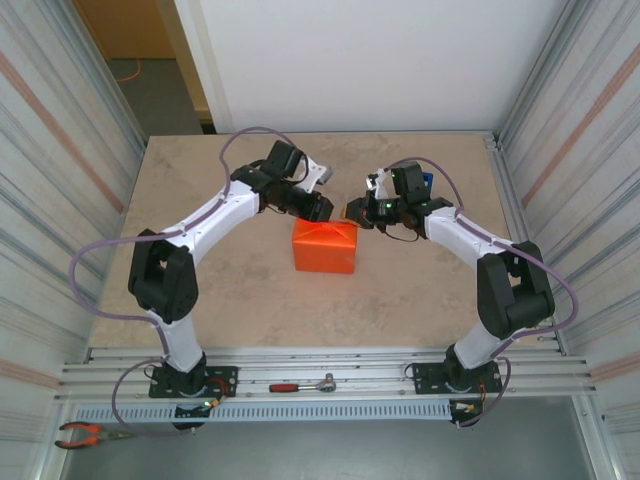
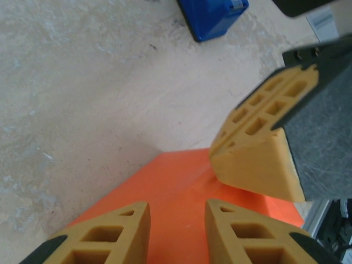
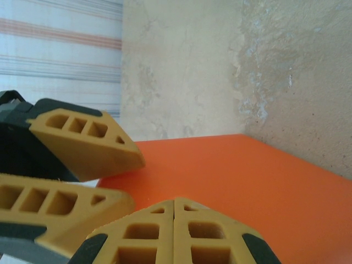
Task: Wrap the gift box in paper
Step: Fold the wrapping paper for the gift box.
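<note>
Two tan ribbed fingers of the left end effector [image 2: 176, 212] sit closest to the left wrist camera. They stand a narrow gap apart with nothing between them, and the orange top of the gift box [image 2: 181, 181] shows through the gap. Whether their tips touch the box I cannot tell. Opposite them the right end effector [image 2: 250, 176] comes down at a slant, its tip on or just above the box top near the far edge.

From the right wrist, the right end effector [image 3: 174, 209] has its two fingers pressed flat together, pinching the edge of the orange paper, over the same orange surface [image 3: 236, 176]. The left end effector's fingers [image 3: 82, 144] reach in from the left, one above the other and apart.

From above, the gift box [image 1: 325, 248] sits in the middle of the bench [image 1: 420, 300], well apart from every edge. Orange paper [image 1: 325, 262] covers every face that shows. The left end effector [image 1: 320, 208] and the right end effector [image 1: 355, 212] meet over its far side, close to each other.

A blue tape dispenser [image 1: 427, 181] lies toward the far right corner, behind the right arm, and shows again from the left wrist [image 2: 212, 16]. A red-handled ratchet [image 1: 300, 385] rests on the rail [image 1: 380, 365] along the near edge. Orange-handled pliers [image 1: 90, 435] lie below the near left corner.
</note>
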Robot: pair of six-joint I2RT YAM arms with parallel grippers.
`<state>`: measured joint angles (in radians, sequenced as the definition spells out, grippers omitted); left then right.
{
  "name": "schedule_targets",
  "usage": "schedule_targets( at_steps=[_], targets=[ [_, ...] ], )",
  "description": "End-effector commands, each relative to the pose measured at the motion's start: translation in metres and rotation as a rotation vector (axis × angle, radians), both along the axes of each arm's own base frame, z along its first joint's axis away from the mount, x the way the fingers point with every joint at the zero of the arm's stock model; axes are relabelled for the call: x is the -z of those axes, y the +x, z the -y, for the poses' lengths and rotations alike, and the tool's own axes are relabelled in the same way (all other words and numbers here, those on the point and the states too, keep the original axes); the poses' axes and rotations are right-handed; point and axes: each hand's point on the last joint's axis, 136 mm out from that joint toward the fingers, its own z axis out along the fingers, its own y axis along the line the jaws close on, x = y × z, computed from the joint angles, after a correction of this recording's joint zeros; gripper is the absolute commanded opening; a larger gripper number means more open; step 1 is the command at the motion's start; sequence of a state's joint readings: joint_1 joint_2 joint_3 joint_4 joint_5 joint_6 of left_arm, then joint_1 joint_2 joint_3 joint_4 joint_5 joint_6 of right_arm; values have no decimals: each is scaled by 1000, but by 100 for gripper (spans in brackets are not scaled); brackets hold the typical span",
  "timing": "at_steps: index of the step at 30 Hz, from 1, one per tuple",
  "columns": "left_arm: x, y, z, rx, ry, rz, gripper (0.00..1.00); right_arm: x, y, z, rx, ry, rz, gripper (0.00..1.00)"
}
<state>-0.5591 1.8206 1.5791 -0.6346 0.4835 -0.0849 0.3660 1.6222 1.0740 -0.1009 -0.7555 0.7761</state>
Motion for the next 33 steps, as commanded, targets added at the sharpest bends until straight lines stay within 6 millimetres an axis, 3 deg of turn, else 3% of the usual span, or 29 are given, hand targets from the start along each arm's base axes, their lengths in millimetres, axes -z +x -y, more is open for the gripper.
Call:
schedule_targets(
  at_steps=[1, 19, 33],
  targets=[
    [1, -14, 4, 78, 19, -24, 33, 84, -50, 21, 7, -190, -308, 0],
    [16, -40, -3, 134, 130, -22, 33, 87, -51, 24, 16, -203, -310, 0],
    [1, -35, -21, 46, 169, 148, 32, 88, -52, 25, 19, -209, -314, 0]
  ],
)
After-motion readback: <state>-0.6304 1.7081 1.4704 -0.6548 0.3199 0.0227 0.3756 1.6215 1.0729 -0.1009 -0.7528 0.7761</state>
